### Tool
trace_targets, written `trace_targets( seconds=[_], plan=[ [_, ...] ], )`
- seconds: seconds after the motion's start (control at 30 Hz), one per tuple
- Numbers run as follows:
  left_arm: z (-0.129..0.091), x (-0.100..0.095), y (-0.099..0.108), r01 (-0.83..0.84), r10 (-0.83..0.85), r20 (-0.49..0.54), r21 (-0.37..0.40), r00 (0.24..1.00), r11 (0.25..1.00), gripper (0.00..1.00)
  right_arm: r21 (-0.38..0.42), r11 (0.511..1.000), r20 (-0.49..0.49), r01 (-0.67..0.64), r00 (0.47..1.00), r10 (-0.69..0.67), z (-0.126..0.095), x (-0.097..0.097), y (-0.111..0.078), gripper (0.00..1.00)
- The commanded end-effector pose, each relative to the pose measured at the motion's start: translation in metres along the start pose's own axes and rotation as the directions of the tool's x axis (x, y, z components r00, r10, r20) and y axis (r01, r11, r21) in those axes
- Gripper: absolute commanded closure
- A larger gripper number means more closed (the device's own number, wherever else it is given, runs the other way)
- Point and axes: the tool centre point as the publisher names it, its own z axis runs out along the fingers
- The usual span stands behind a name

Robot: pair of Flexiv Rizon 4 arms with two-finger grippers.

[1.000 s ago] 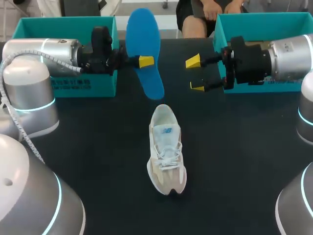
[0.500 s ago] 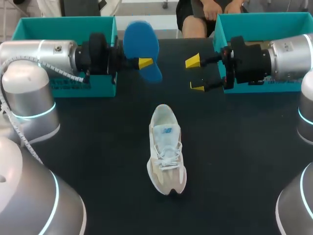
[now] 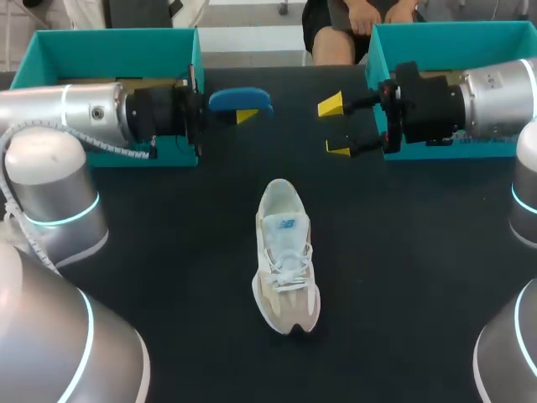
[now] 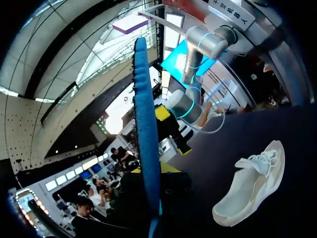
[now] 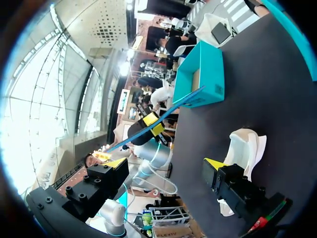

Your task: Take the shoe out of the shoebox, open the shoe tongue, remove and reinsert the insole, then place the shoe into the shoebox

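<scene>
— Where is the insole (image 3: 240,100)?
— The left gripper (image 3: 243,110) has it pinched between its yellow tips, above the worktop (image 3: 168,252) just beside the left shoebox (image 3: 109,40). From the left wrist view it shows edge-on, a thin blue strip running out ahead of the fingers.
— And the shoe (image 3: 285,269)?
— It stands on its sole in the middle of the worktop, heel towards the boxes and toe towards the robot, well apart from both grippers. The laces are tied.
— What about the other arm?
— The right gripper (image 3: 334,128) hangs in front of the right shoebox (image 3: 453,34), its fingers spread wide with nothing between them. It faces the left gripper across a gap.
</scene>
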Motion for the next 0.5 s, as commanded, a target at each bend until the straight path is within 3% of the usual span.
trace_targets(
  seconds=[0.03,0.2,0.37,0.5],
  plan=[
    [-0.002,0.004,0.012,-0.378,0.374,0.072,0.053,0.925,0.924,1.0,-0.002,1.0,0.001,0.0,1.0,0.0,0.001,0.0,0.0,0.0],
    [-0.004,0.003,0.019,-0.63,0.625,0.084,0.041,0.776,0.776,1.0,-0.002,1.0,0.001,0.0,1.0,0.0,0.001,0.0,0.0,0.0],
    [-0.004,0.0,0.024,-0.766,0.761,0.086,0.038,0.643,0.642,1.0,-0.002,1.0,0.001,0.0,1.0,0.0,0.001,0.0,0.0,0.0],
    [-0.004,0.0,0.025,-0.79,0.786,0.077,0.032,0.613,0.613,1.0,-0.002,1.0,0.001,0.0,1.0,0.0,0.001,0.0,0.0,0.0]
  ],
)
